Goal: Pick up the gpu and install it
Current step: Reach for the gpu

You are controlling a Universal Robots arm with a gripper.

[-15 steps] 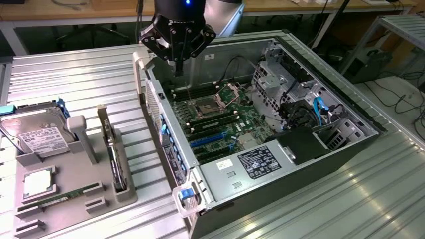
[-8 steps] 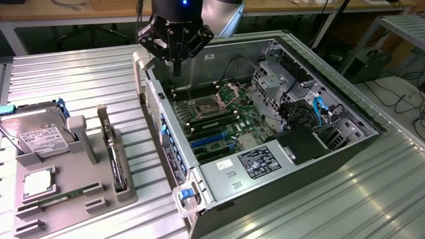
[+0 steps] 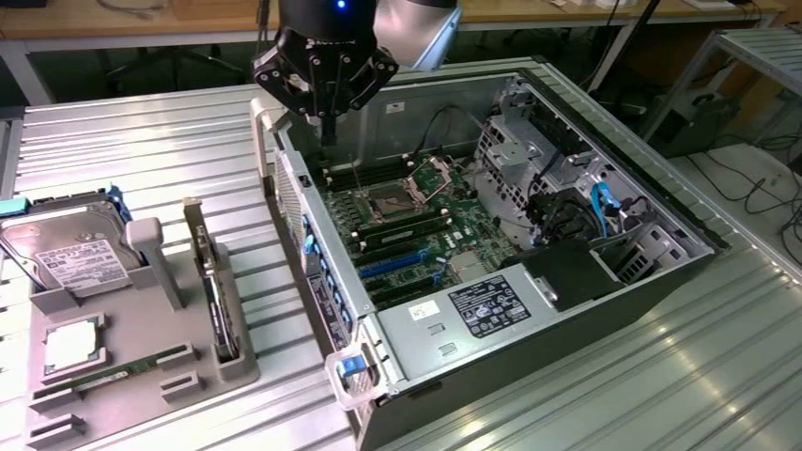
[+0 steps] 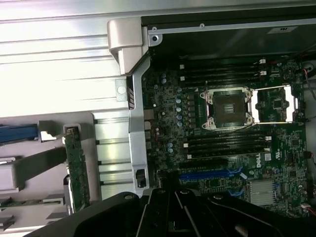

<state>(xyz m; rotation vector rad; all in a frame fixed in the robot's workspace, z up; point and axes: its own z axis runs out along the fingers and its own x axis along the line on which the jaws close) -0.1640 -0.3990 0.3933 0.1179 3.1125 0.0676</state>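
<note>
Pincer (image 3: 329,132) clenched, empty, over rear corner of case (image 3: 501,385), above motherboard (image 3: 420,230). Gpu (image 3: 216,301) on edge in grey tray (image 3: 150,324) on table (image 3: 150,141), well apart. Drive (image 3: 69,258) and PSU (image 3: 489,308) labels unreadable; motherboard print seems DELL.

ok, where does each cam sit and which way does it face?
Exterior: off the arm and high up, angled down on the open case and the tray. It shows the arm's end and the gripper over the case's far corner.
Wrist: on the wrist, looking down past the gripper onto the motherboard and the case wall.
Shared: the gripper, the motherboard, and the gpu standing in the tray.
</note>
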